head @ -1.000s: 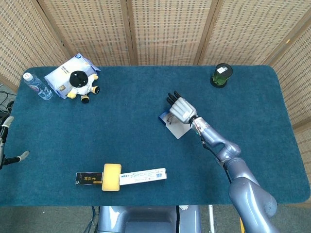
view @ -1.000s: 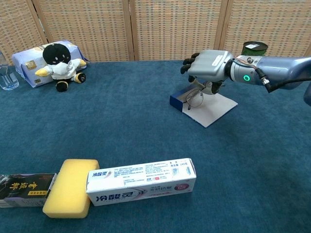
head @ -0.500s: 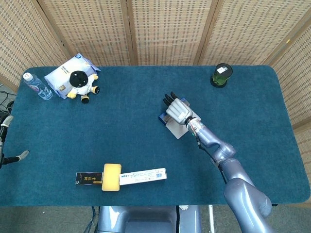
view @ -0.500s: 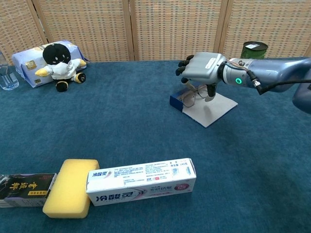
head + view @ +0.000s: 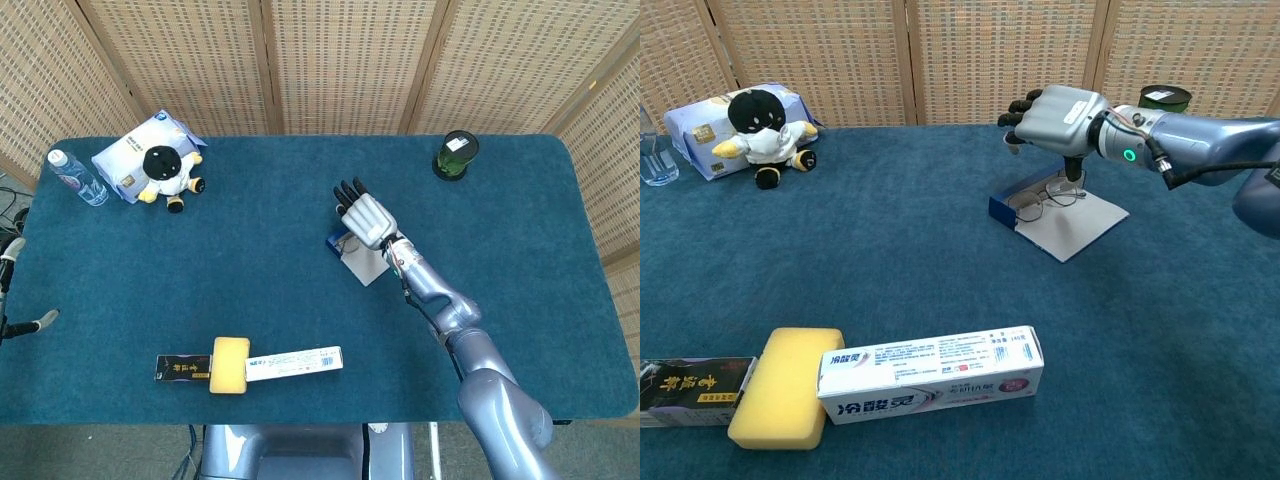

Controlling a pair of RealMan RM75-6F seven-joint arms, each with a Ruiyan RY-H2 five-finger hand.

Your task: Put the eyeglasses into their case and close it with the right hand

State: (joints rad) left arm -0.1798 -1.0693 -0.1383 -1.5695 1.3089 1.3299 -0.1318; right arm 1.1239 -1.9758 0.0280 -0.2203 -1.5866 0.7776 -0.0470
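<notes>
Since a second ago the right hand [image 5: 1065,118] has let the glasses [image 5: 1045,198] go and lifted; they were dangling under its palm then, and now they lie in the open case [image 5: 1060,220], spread across the blue tray end and the pale lid. That hand hovers just above them, palm down, dark fingers [image 5: 349,192] stretched out and apart, holding nothing; the thumb points down towards the glasses, and whether it touches them I cannot tell. In the head view the hand [image 5: 365,217] covers only the far part of the case [image 5: 358,262], right of the middle of the frame.

Nothing else on the blue desk [image 5: 250,270] has shifted. A plush toy [image 5: 168,173] leans on a tissue pack [image 5: 135,150] at upper left, with a water bottle [image 5: 75,178] beside them at the left edge. A green jar [image 5: 455,154] stands at upper right. Near the lower edge a yellow sponge [image 5: 230,364] sits between a black box [image 5: 182,368] and a toothpaste box [image 5: 295,362], touching both.

At the far left edge of the head view only a few bits of grey mechanism show; that is the left hand, open and empty.
</notes>
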